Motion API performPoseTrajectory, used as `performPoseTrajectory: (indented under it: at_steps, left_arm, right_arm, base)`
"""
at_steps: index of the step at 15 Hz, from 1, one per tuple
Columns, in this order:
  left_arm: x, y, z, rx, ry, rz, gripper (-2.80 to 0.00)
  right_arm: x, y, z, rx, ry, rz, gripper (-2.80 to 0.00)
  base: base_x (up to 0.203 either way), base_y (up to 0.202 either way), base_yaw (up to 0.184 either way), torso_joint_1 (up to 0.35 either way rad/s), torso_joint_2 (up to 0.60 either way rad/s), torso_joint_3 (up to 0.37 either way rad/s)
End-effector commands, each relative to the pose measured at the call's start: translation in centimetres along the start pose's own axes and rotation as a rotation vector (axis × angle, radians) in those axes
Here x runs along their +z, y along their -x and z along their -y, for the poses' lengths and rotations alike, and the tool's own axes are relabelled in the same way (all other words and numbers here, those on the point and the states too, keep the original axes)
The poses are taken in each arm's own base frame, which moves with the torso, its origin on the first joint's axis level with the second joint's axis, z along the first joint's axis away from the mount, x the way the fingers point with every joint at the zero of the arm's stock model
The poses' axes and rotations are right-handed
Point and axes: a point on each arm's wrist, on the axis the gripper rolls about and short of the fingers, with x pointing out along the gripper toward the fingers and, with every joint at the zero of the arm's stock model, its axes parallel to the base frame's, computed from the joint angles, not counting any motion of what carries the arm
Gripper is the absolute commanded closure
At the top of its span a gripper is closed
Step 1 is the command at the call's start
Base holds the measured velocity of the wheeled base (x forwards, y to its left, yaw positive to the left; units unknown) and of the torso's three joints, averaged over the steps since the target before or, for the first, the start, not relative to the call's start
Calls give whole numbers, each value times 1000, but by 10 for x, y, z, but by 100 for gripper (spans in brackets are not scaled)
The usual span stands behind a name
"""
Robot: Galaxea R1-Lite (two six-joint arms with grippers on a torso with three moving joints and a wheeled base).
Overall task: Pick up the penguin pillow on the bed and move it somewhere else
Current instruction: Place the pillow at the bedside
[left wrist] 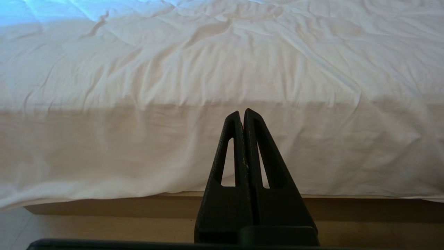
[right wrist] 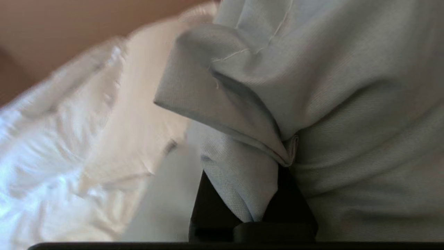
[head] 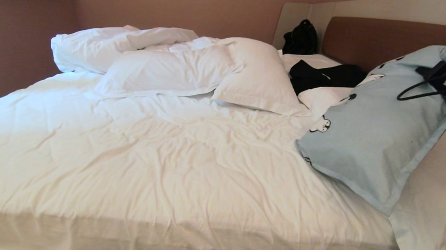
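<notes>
The penguin pillow is pale blue with black-and-white penguin prints. It hangs tilted over the right side of the bed, its low corner near the sheet. My right gripper is shut on its upper flanged edge, by the headboard. In the right wrist view the pillow fabric is bunched around the right gripper and hides most of the fingers. My left gripper is shut on nothing and points at the bed's near side, low down.
Two white pillows and a rumpled duvet lie at the back. A black garment lies near the brown headboard, and a black bag stands in the corner. A pale cushion lies at the bed's right edge.
</notes>
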Motion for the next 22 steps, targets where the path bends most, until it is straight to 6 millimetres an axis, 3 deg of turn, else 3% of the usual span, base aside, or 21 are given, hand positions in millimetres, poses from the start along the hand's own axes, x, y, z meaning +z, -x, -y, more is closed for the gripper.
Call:
performPoseTrajectory:
  at_steps: [1,2,3,5,7,11,15,16,20,22]
  left_arm:
    - [0,0,0,2,1,-1,0]
    - [0,0,0,2,1,-1,0]
    - [0,0,0,2,1,-1,0]
    - [0,0,0,0,1,-1,0]
    - [0,0,0,2,1,-1,0]
    - [0,0,0,1,1,-1,0]
    - [0,0,0,1,1,-1,0]
    - [0,0,0,2,1,-1,0]
    - [0,0,0,2,1,-1,0]
    - [0,0,0,2,1,-1,0]
  right_arm:
    - [-31,-11,33,-109,173,-51,0]
    - [-36,-12,44,-158,204,-54,0]
    - [-34,-9,49,-178,207,-52,-280]
    - [-29,-4,46,-185,201,-48,-280]
    - [-7,15,24,-176,198,-17,-280]
    - [41,84,-36,-164,212,61,-280]
    - [58,148,-80,-140,214,106,-280]
    - [55,156,-83,-140,208,99,-280]
    - [39,148,-71,-159,107,-12,-280]
    - [41,161,-78,-173,55,-34,-280]
  base:
    - [0,0,0,0,0,0]
    - [0,0,0,0,0,0]
    - [0,0,0,0,0,0]
    - [0,0,0,0,0,0]
    - [0,0,0,0,0,0]
    - [0,0,0,0,0,0]
    - [0,0,0,0,0,0]
    - [0,0,0,0,0,0]
    - [0,0,0,0,0,0]
    - [0,0,0,0,0,0]
